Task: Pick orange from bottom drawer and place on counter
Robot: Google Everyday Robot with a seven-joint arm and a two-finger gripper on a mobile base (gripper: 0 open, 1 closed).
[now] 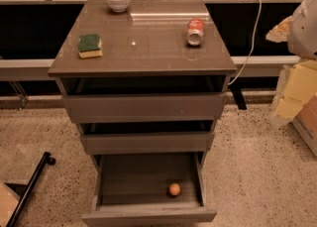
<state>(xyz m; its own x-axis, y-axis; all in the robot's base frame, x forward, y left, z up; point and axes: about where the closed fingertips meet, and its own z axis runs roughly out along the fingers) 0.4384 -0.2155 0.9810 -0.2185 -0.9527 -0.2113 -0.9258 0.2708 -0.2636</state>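
Observation:
The orange [174, 189] is a small ball lying on the grey floor of the bottom drawer [148, 215], near its front right. That drawer is pulled wide open. The two drawers above it stand slightly open. The counter [143, 42] is the glossy grey-brown top of the cabinet. My gripper is in view at the right edge. A white rounded part [304, 25] at the right edge may belong to my arm, well away from the drawer.
On the counter stand a white bowl [117, 0] at the back left, a green and yellow sponge [90, 45] at the left and a red-orange soda can [195, 31] lying at the right. A black bar [29, 186] crosses the floor at lower left. A cardboard box stands at the right.

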